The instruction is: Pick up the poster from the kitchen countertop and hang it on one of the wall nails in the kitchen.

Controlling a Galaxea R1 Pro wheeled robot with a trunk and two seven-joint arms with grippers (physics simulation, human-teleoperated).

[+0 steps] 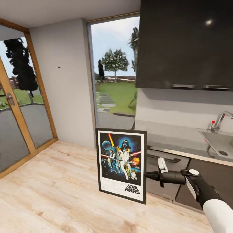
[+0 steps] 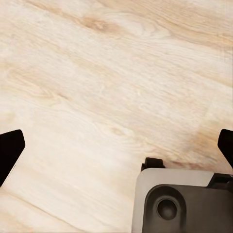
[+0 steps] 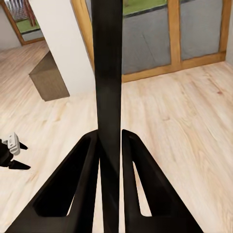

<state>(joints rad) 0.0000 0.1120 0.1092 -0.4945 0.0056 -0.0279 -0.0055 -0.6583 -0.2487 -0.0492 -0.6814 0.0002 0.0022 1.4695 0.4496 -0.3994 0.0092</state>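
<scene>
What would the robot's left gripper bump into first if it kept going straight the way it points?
Probably the pale wooden plank floor: the open left gripper looks straight at it, and nothing seems to lie between, though depth is hard to judge.

The poster (image 1: 122, 163) hung upright, off the countertop (image 1: 174, 140), clamped at its right edge; a nail (image 1: 59, 67) dotted the wall.

I see the poster (image 1: 121, 163) black-framed, white-bordered, colourful figures on dark blue, my right pincer (image 1: 148, 175) black beside it, glossy grey table (image 1: 181, 142), pale wood-grain floor (image 1: 48, 194), light-grey wall (image 1: 64, 81).
</scene>
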